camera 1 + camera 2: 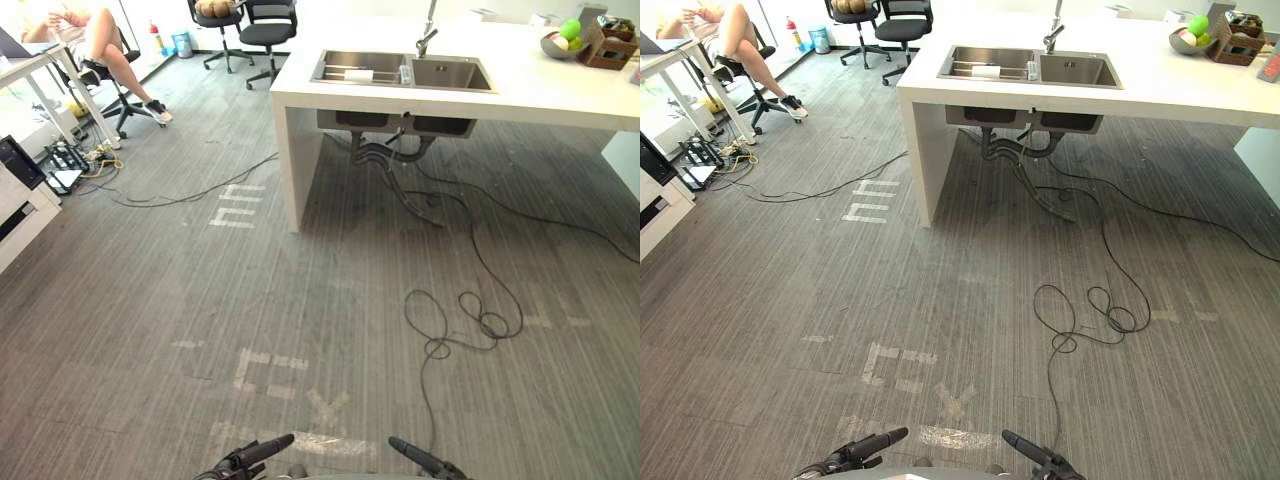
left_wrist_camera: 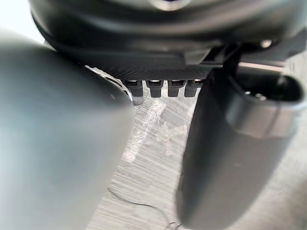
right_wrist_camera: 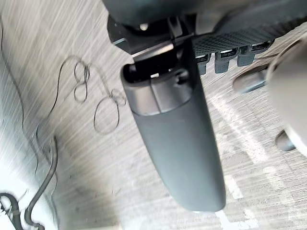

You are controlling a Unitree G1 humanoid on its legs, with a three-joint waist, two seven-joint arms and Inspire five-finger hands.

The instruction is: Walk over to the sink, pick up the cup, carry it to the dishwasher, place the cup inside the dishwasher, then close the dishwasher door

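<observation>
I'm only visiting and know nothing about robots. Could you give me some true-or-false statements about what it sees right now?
1. The sink sits in a white counter. True.
2. The left hand holds a cup. False: it holds nothing.
3. A person sits at the far left. True.
4. The bowl is empty. False: green fruit lies in it.
5. The right hand touches the sink. False: it hangs over the carpet, far from it.

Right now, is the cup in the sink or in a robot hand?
In the sink: the white cup lies in its left basin. The left robot hand and right robot hand hang open, empty.
</observation>
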